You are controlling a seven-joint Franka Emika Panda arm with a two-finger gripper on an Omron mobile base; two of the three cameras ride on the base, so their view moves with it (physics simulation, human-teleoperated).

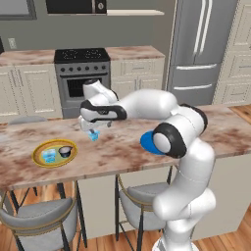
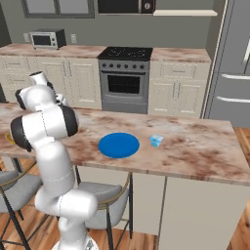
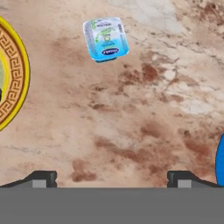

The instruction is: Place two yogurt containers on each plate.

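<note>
The yellow-rimmed plate (image 1: 40, 147) lies at the left of the island counter and carries a pale-blue yogurt cup (image 1: 48, 156) and a dark round cup (image 1: 65, 152). A third pale-blue cup (image 1: 94, 136) (image 3: 106, 39) sits on the bare counter to its right. My gripper (image 1: 90, 128) (image 3: 111, 179) hovers open just above and beside that cup, with nothing between its fingers. The blue plate (image 2: 118, 145) (image 1: 145, 142) lies empty mid-counter, partly behind my elbow in the left base view. Another pale-blue cup (image 2: 156, 141) stands just right of it.
The marble island counter (image 1: 112, 154) has stools (image 1: 41, 215) tucked under its near edge. A stove (image 2: 125, 78), cabinets and a fridge (image 1: 203, 49) line the far wall. In the hand view the yellow plate's rim (image 3: 22, 74) is at the left edge and the blue plate (image 3: 220, 162) at the right.
</note>
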